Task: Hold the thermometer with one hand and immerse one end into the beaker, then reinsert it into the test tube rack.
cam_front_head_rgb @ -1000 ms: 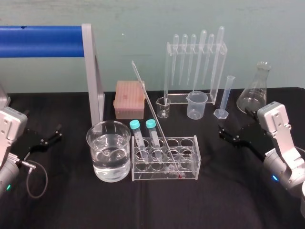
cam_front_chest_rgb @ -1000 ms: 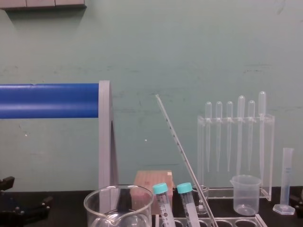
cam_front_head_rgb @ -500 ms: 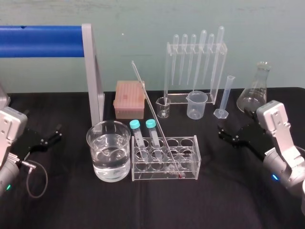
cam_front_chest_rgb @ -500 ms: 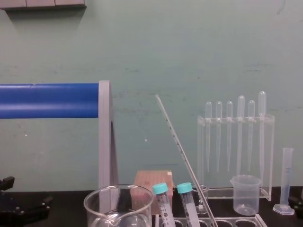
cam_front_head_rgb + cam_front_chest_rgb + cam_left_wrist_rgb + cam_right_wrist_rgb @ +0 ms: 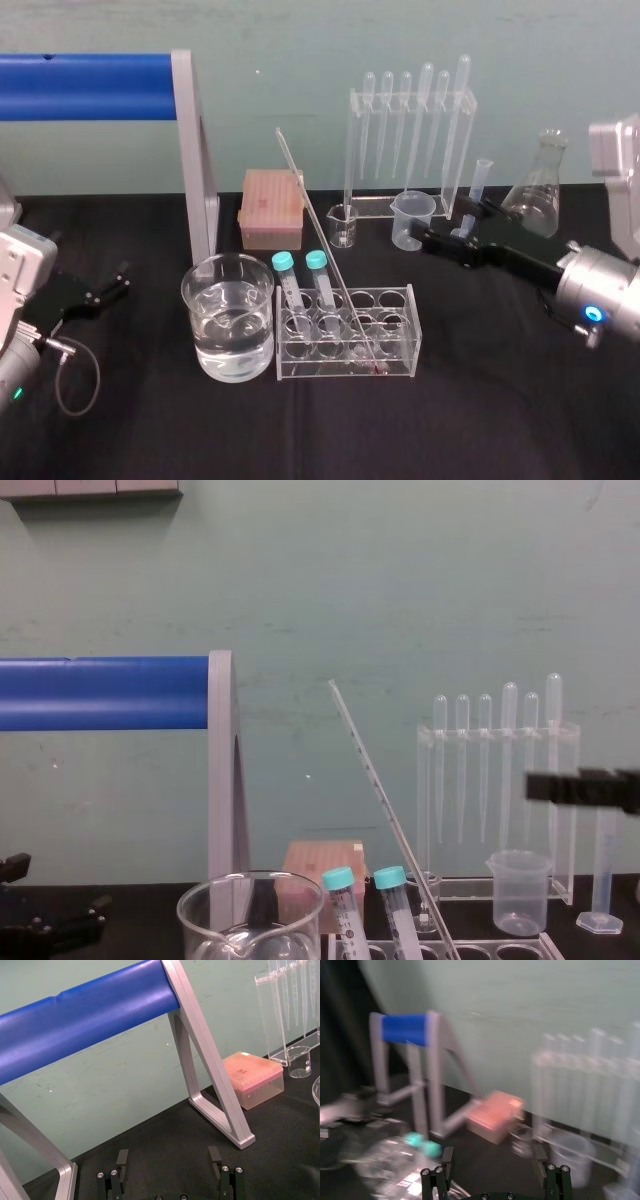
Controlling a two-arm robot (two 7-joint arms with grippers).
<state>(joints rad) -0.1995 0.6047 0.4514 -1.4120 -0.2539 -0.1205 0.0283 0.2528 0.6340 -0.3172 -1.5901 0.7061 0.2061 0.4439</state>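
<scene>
Thermometer (image 5: 325, 245): leaning in test tube rack (image 5: 345, 335) (red tip barely discernible).
Right gripper (image 5: 492, 1156): right of rack, fingers wide; surroundings blurred.
Left gripper (image 5: 168, 1155): parked left, fingers wide.

A plain, scuffed pale green wall (image 5: 300, 40) rises right behind the matte black bench (image 5: 300, 430), and at the bench's left rear stands a grey metal frame (image 5: 196, 160) carrying a thick blue horizontal bar (image 5: 85, 87).
</scene>
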